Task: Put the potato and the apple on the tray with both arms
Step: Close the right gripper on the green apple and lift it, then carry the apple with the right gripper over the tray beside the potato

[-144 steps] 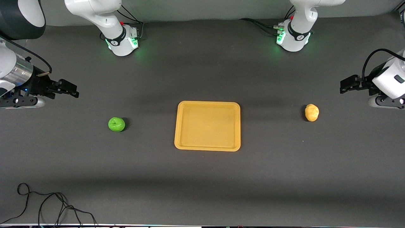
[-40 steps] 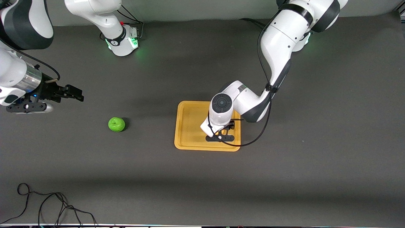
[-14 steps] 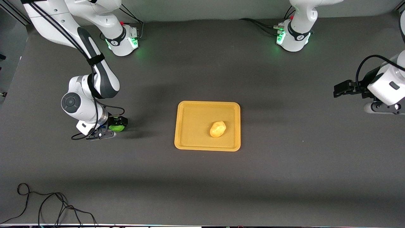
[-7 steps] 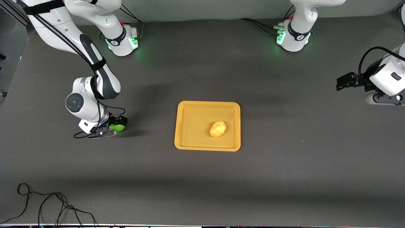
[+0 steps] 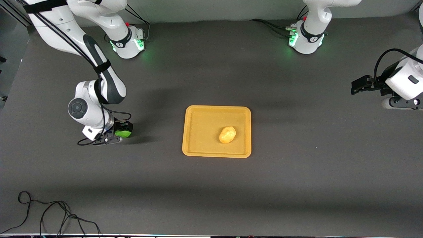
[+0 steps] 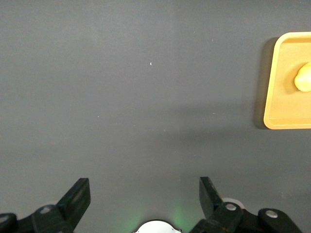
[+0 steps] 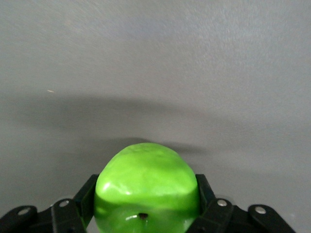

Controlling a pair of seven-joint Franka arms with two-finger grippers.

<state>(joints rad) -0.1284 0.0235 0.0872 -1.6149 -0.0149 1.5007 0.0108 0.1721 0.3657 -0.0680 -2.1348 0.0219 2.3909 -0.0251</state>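
Observation:
The bright green apple (image 5: 123,133) is held between the fingers of my right gripper (image 5: 119,132), low over the table toward the right arm's end. In the right wrist view the apple (image 7: 146,187) fills the gap of the right gripper (image 7: 146,194), with its stem dimple showing. The yellow-tan potato (image 5: 227,134) lies on the yellow-orange tray (image 5: 200,132) at mid table. My left gripper (image 5: 358,86) is open and empty, raised over the left arm's end of the table. The left wrist view shows the left gripper (image 6: 144,196) spread wide, with the tray (image 6: 279,82) and the potato (image 6: 303,77) farther off.
The two green-lit arm bases (image 5: 127,41) (image 5: 305,39) stand along the table's edge farthest from the front camera. A loose black cable (image 5: 49,213) lies at the corner nearest the front camera, at the right arm's end.
The left arm put the potato on the tray and drew back to its end. The right arm came down and shut on the apple; it is now moving.

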